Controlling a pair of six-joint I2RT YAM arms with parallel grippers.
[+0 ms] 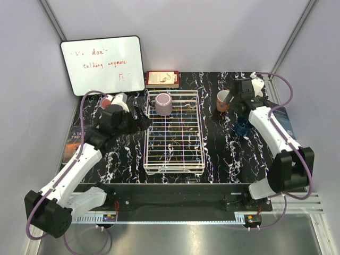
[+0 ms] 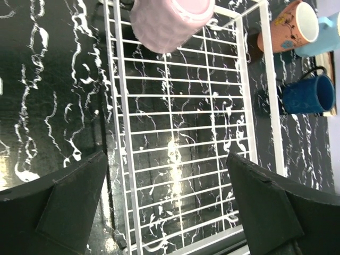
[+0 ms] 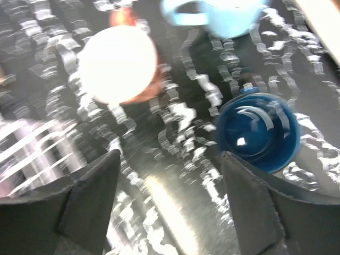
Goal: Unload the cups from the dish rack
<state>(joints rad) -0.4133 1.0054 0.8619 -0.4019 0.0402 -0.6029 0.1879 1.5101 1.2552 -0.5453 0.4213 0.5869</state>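
Black fingers of the left gripper fill the bottom of its wrist view, spread wide and released, with nothing between them; it hangs at the 10 o'clock edge of the dish rack. One mauve cup sits inside the rack, near its 11 o'clock corner. Over bare table the right gripper is likewise released, jaws apart and holding nothing, its view blurred. Outside the rack, toward 2 o'clock, stand three cups: the terracotta cup, the dark blue cup at its 5 o'clock, and the light blue cup just beside the terracotta one. Propped at the table's 11 o'clock corner is the whiteboard
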